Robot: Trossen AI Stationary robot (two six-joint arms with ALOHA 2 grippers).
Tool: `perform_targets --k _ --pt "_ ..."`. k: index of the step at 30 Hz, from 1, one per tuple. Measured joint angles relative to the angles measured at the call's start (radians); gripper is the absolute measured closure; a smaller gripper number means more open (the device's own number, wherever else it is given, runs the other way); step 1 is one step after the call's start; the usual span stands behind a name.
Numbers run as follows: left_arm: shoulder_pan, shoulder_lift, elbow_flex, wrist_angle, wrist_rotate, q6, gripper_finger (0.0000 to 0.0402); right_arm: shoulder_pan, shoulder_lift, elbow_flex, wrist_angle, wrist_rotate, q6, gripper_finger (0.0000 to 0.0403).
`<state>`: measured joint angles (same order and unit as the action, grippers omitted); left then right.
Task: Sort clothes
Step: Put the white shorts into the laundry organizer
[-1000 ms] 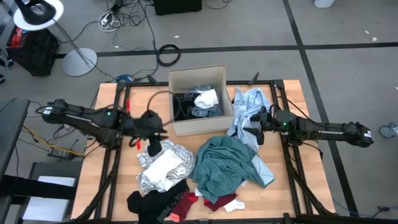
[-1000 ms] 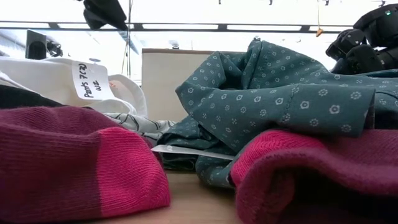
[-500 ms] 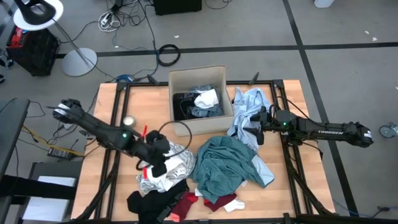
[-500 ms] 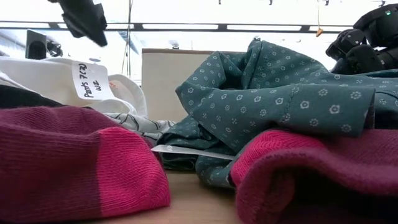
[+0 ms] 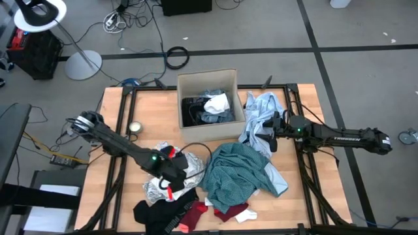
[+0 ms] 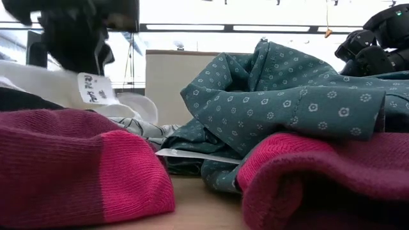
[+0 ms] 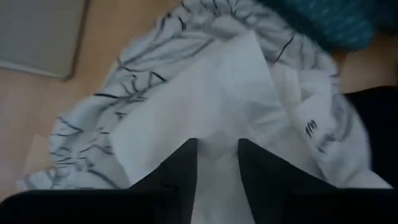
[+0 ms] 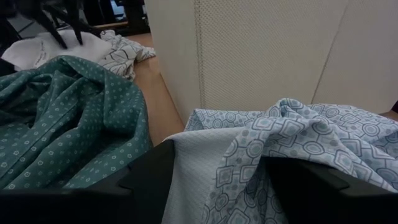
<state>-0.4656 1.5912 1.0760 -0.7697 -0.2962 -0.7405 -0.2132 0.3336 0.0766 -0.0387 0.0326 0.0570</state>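
Left gripper, fingers parted, poised over the silvery white black-lined fabric garment lying mid-table beside the teal dotted shirt; right gripper part open, at pale blue patterned garment.

Teal cotton shirt with small pale dot-and-ring print. Pale blue fabric garment with geometric diamond pattern. Silvery white garment with thin black branching lines, plain white cloth lying on top. Black knit garment. Socks dark maroon with bright pink toe. Tan cardboard box; light wooden bench.
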Motion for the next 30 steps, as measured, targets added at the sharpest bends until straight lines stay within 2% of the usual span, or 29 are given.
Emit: perform_targets --k 2,5,7,19,26,30 --pt "0.000 0.036 0.000 -0.001 0.009 -0.016 0.0315 0.000 0.000 0.000 0.000 0.000 0.000 0.0149" --pt "0.000 0.057 0.000 -0.011 0.046 0.000 0.0384 0.000 0.000 0.000 0.000 0.000 0.000 0.0149" --pt "0.000 0.042 0.009 -0.057 0.058 0.003 0.0394 0.000 0.000 0.000 0.000 0.000 0.000 0.0149" --pt "0.000 -0.178 0.229 -0.396 -0.146 -0.001 0.0401 0.000 0.000 0.000 0.000 0.000 0.000 0.0149" --pt "0.007 -0.205 0.418 -0.580 -0.292 0.020 0.0401 0.000 0.000 0.000 0.000 0.000 0.000 0.0149" --pt "0.034 -0.206 0.541 -0.600 -0.362 0.105 0.0401 0.000 0.000 0.000 0.000 0.000 0.000 0.0149"
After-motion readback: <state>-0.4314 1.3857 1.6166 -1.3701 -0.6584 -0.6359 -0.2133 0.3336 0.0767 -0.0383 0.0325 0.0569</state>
